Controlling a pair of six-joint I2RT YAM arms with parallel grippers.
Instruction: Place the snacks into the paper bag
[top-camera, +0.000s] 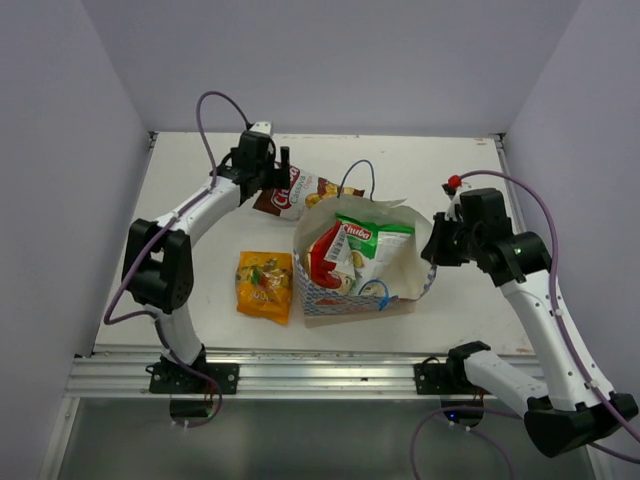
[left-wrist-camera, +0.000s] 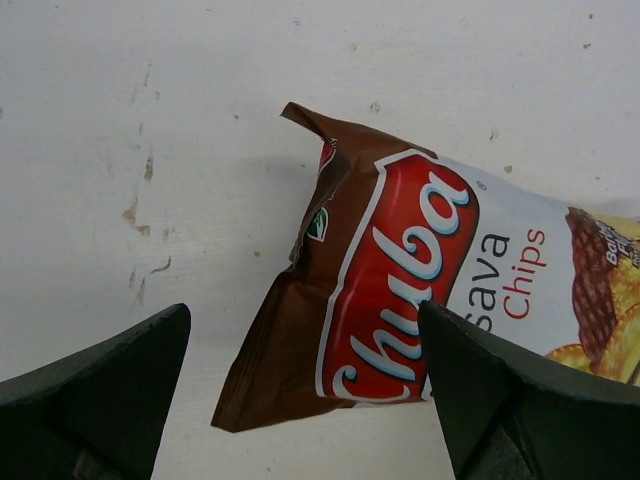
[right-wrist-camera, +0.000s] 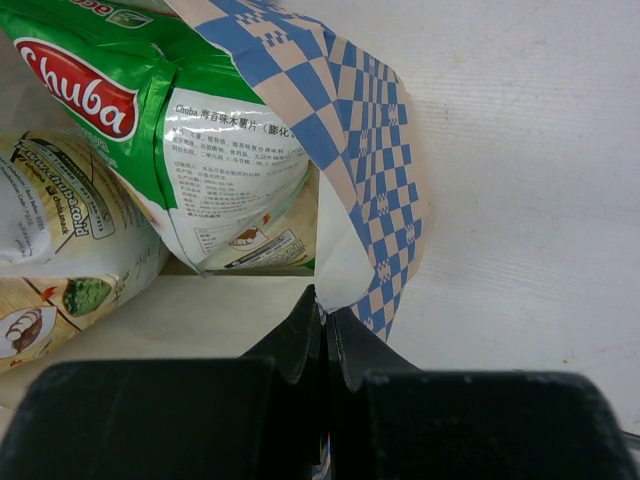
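Note:
The paper bag (top-camera: 330, 295) stands open mid-table with its blue checked outside (right-wrist-camera: 340, 120) showing. Inside it lean a green-white packet (top-camera: 367, 243) (right-wrist-camera: 150, 80) and a red packet (top-camera: 325, 258). My right gripper (top-camera: 432, 250) (right-wrist-camera: 325, 300) is shut on the bag's right rim. A brown-white "Chuba" packet (top-camera: 300, 192) (left-wrist-camera: 400, 280) lies flat behind the bag's left side. My left gripper (top-camera: 272, 165) (left-wrist-camera: 305, 310) hangs open over its brown end, one finger on each side. An orange-yellow packet (top-camera: 264, 285) lies left of the bag.
White walls close in the table on the left, back and right. The bag's blue cord handles (top-camera: 360, 175) arch up at the back and front. A metal rail (top-camera: 300, 375) runs along the near edge by the arm bases.

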